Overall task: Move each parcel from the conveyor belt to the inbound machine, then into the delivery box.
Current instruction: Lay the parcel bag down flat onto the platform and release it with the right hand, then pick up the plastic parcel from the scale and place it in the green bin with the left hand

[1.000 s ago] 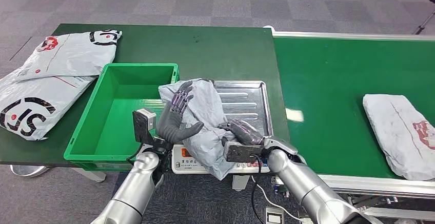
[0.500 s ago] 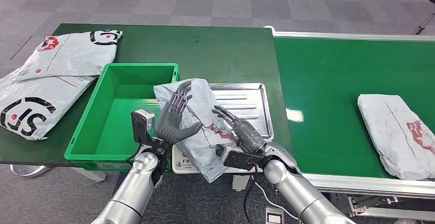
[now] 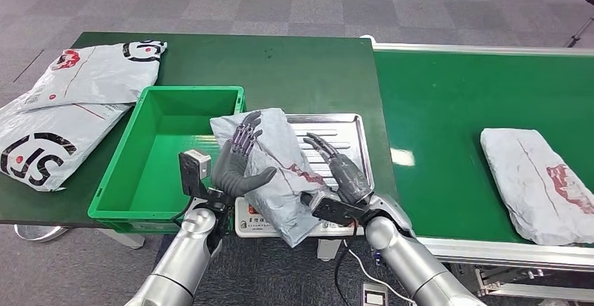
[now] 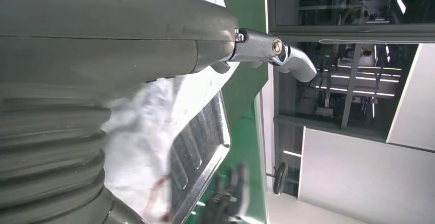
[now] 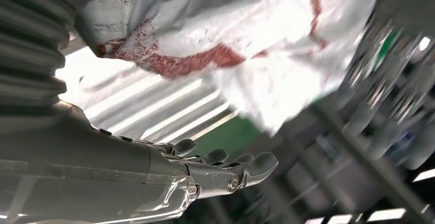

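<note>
Conveyor belt [image 3: 455, 103]: runs along the right of the scene, with a grey parcel [image 3: 538, 183] lying on it near the right edge.
Bench [image 3: 280, 75]: dark green, to the left of the belt; it carries white mail bags [image 3: 66, 110] at its far left.
Delivery box [image 3: 150, 169]: a green crate at the near edge of the bench, just left of the machine.
Inbound machine [image 3: 343, 134]: a ribbed steel tray between the crate and the belt.
Held parcel [image 3: 270, 173]: grey with red print, lying tilted across the tray's left part and over the crate's right rim.
My left robot hand [image 3: 238, 162]: palm and fingers pressed against the parcel's left side, supporting it.
My right robot hand [image 3: 343, 173]: released, fingers spread, just right of the parcel.
</note>
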Robot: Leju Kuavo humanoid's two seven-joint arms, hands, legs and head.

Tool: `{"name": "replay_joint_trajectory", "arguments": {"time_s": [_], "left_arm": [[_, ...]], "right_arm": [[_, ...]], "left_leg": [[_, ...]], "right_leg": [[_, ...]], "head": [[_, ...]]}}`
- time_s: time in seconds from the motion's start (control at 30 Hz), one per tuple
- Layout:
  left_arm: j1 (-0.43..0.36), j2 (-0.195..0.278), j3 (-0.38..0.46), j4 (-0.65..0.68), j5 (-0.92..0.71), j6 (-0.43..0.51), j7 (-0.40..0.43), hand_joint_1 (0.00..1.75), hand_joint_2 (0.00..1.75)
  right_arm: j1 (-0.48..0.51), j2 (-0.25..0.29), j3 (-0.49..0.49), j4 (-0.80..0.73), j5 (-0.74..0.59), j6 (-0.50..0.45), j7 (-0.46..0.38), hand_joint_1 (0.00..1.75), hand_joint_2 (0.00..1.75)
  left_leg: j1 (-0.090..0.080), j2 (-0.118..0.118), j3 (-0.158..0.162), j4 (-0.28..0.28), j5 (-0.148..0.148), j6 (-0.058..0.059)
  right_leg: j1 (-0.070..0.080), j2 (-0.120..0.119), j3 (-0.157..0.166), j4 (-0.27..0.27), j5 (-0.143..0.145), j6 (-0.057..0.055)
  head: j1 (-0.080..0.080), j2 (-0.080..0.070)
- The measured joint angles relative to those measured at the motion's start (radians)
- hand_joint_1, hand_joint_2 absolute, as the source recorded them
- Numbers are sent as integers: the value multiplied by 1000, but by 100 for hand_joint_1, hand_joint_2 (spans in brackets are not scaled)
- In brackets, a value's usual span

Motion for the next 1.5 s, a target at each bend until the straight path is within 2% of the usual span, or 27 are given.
{"name": "replay_joint_trajectory", "arguments": {"time_s": [0.1, 0.2, 0.4, 0.6, 0.77, 0.83, 0.9, 1.0, 1.5], "left_arm": [[0, 0, 0, 0, 0, 8, 0, 0, 175], [0, 0, 0, -2, 0, 15, 0, 0, 175], [2, 6, -17, -45, -46, 118, 0, 0, 175], [-13, 22, -121, -82, -99, 259, 0, 0, 175], [-80, 27, -270, -26, -220, 318, 7, 0, 175], [-116, 13, -318, 42, -324, 353, 54, 0, 175], [-143, -8, -364, 106, -440, 401, 135, 0, 175], [-167, -33, -415, 173, -515, 433, 195, 0, 175], [-196, -58, -442, 266, -547, 435, 207, 0, 175]], "right_arm": [[-2, 0, -26, 0, 11, -106, 66, 0, 175], [-5, 0, -57, 0, 18, -209, 94, 0, 175], [-2, 0, -129, -22, -45, -295, 27, 0, 175], [2, 0, -197, -88, -69, -359, -8, 0, 175], [5, 0, -229, -133, -78, -347, -8, 0, 175], [9, 0, -236, -153, -79, -328, 3, 0, 175], [19, 0, -243, -171, -79, -309, 13, 0, 175], [34, 0, -250, -189, -79, -298, 21, 0, 175], [52, 0, -273, -208, -79, -283, 23, 0, 175]], "left_leg": [[0, 0, 0, 0, 0, 0], [0, -1, 0, 0, 0, 0], [0, -1, 0, 0, 0, 0], [0, -2, 0, 0, 0, 0], [0, -2, 0, 0, 0, 0], [0, -2, 0, 0, 0, 0], [-1, -2, 0, 0, 0, 0], [-1, -2, -1, 0, 0, 0], [0, -1, 0, 0, 0, 0]], "right_leg": [[0, 0, 0, 0, 0, 0], [0, -1, 0, 0, 0, 0], [0, -1, 0, 0, 0, 0], [0, -1, 0, 0, 0, 0], [0, -2, 0, 0, 0, 0], [0, -2, 0, 0, 0, 0], [0, -2, 0, 0, 0, 0], [0, -1, 0, 0, 0, 0], [0, -1, 0, 0, 0, 0]], "head": [[0, 0], [0, 0], [0, 0], [0, 0], [0, 0], [0, 0], [0, 0], [0, 0], [0, 0]]}}
